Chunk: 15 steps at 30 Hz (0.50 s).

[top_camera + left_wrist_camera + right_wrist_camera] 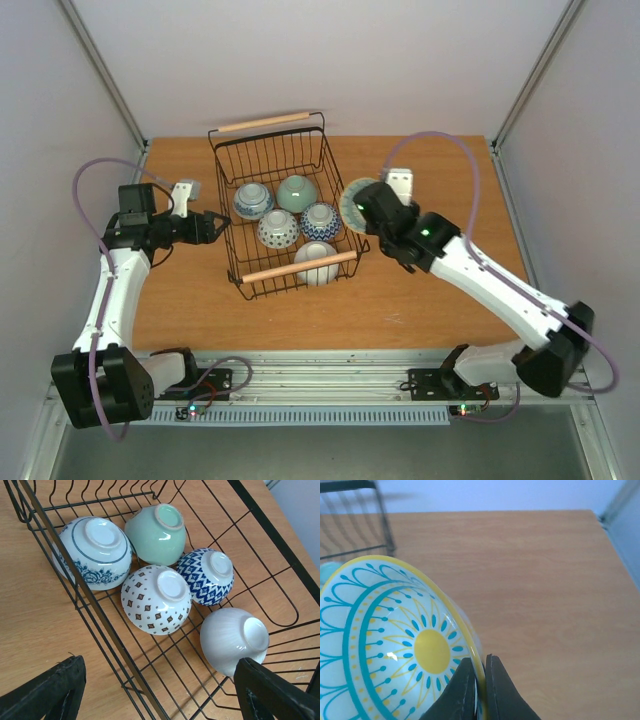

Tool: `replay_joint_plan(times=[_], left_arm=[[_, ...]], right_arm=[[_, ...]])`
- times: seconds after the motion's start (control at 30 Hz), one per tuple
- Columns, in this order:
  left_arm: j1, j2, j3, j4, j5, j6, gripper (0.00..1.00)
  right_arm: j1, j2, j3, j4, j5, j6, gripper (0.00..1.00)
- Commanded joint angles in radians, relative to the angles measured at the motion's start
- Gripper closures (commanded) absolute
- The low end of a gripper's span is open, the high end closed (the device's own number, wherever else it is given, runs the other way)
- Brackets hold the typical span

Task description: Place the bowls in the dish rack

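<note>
Right claw pinches glossy round bowl — wire rack beyond.

Glazed ceramic, black wire and pale wood

The bowls are glossy glazed ceramic with duller, unglazed-looking foot rings; the white bowl has a finely ribbed wall, while the mint bowl is smooth. The yellow-centred bowl carries a small bright highlight on its painted, shiny inside. The dish rack is thin black wire with a satin coating, its handles bare light wood. The table is matt, wood-grained board. The right gripper looks like matt black plastic
</note>
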<state>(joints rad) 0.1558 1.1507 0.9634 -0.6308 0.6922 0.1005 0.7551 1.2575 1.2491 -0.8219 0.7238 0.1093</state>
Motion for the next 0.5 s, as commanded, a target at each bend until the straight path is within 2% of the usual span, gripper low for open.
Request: replay_joint_plan(times=[0.0, 0.13, 0.47], left_arm=[[0.003, -0.022, 0.018, 0.038, 0.054, 0.0, 0.18], [0.004, -0.025, 0.018, 0.032, 0.116, 0.012, 0.18], [0.004, -0.031, 0.018, 0.014, 0.238, 0.04, 0.22]], right_arm=[[0.061, 0.136, 0.131, 0.144, -0.048, -0.158, 0.99], [0.103, 0.244, 0.216, 0.183, -0.129, -0.191, 0.99], [0.211, 0.442, 0.415, 0.188, -0.178, -0.253, 0.99]])
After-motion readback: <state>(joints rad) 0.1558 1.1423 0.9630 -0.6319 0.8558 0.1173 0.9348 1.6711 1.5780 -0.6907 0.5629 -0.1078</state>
